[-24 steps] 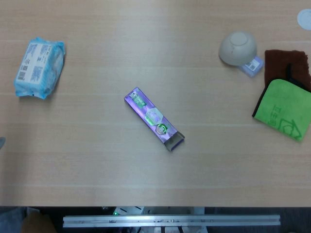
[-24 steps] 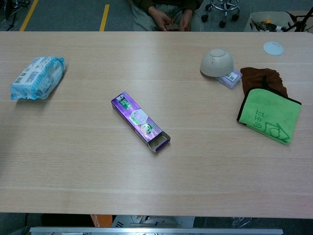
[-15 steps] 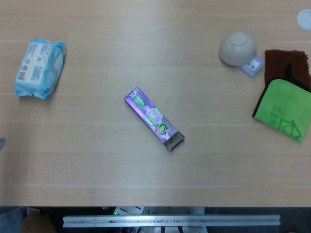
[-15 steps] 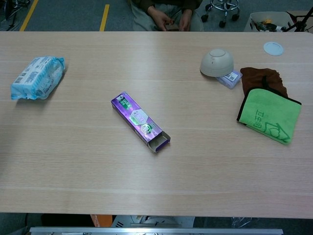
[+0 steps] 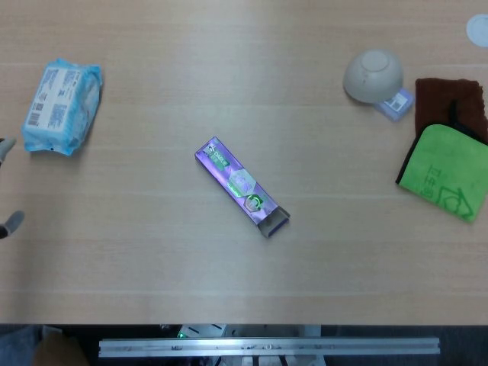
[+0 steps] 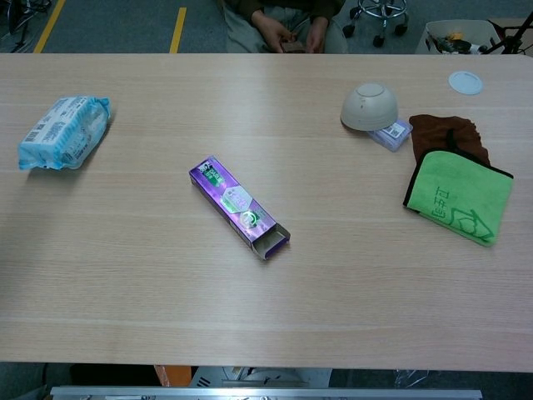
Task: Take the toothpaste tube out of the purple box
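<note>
Noted since the frame half a second back: more of the left hand (image 5: 9,223) now inside the left edge of the head view, with a second grey fingertip (image 5: 5,146) showing above the first. Nothing else found shifted.

Left hand: seen only as two tips, held well apart, bare table between them, nothing pinched. Not caught by the chest view. Right hand: absent from both views.

Purple box (image 5: 242,186): lying flat near the table's middle, well apart from the left hand and to that hand's right. Long axis set on a diagonal, closed end up-left, open end (image 5: 273,223) down-right and nearer the table's front edge. Flap seen folded out at that open end in the chest view (image 6: 276,240). Toothpaste tube: not visible; presumed inside, cannot be confirmed.

Judged: task not yet begun, box untouched. Left hand taken as the nearer, being the only one present, but approaching from the closed end; mouth faces away from it, toward the right arm's side. Likely to need one hand pinning the closed end and the other drawing from the mouth.

Also recorded: blue wipes pack (image 5: 61,107) just beside the upper fingertip; upturned bowl (image 5: 373,75) and green cloth (image 5: 442,171) far right.
</note>
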Robot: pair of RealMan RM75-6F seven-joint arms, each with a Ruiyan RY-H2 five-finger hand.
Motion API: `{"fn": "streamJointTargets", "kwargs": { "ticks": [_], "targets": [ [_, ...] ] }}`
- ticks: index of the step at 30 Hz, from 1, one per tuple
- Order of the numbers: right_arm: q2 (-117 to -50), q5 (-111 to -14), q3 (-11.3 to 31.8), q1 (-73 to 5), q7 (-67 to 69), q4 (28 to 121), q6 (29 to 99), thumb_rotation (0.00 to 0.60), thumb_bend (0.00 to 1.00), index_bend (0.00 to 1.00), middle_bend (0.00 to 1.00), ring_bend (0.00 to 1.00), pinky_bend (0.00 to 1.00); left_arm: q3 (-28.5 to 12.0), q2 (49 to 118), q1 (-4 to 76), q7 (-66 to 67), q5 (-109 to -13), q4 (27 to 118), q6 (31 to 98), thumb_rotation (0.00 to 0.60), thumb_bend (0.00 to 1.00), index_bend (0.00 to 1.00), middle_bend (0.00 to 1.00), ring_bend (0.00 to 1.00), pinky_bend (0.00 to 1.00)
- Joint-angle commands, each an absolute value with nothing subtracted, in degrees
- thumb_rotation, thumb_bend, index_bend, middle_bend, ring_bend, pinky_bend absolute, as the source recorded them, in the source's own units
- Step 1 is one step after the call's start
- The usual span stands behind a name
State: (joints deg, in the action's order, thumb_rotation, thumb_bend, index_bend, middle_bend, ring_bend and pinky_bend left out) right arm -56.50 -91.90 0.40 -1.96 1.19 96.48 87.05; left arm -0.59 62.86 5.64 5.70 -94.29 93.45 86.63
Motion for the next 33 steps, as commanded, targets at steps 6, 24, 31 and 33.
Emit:
{"fn": "streamJointTargets", "kwargs": {
  "ticks": [6,24,31,33],
  "targets": [
    [-56.5,-92.0,0.5,-2.4,1.1,96.5,86.5,0.6,0.2,0.42,0.42,0.41,0.42,-1.0,61.9,13.2,4.1,-100.2,94.4,79.6,0.6,0.14,0.11,0.19,0.15,0.15],
    [-56.1,-91.4,0.5,-2.6,0.9,96.5,85.9,0.6,0.2,0.41,0.42,0.41,0.42,-2.1,68.2,32.8,2.0,-102.5,91.5,56.6,0.6,0.14,0.09,0.1,0.12,0.15],
    [-56.3,-91.0,0.5,-2.6,1.3,96.1,85.6,0.6,0.2,0.41,0.42,0.41,0.42,-3.0,72.9,37.6,4.9,-100.0,87.9,50.9,0.6,0.14,0.07,0.08,0.11,0.15],
    [-56.3,-90.8,0.5,-2.5,1.5,95.8,85.7,0.6,0.2,0.41,0.42,0.41,0.42,-2.9,74.4,39.0,5.5,-99.5,86.3,49.2,0.6,0.14,0.07,0.08,0.11,0.15]
  ]
}}
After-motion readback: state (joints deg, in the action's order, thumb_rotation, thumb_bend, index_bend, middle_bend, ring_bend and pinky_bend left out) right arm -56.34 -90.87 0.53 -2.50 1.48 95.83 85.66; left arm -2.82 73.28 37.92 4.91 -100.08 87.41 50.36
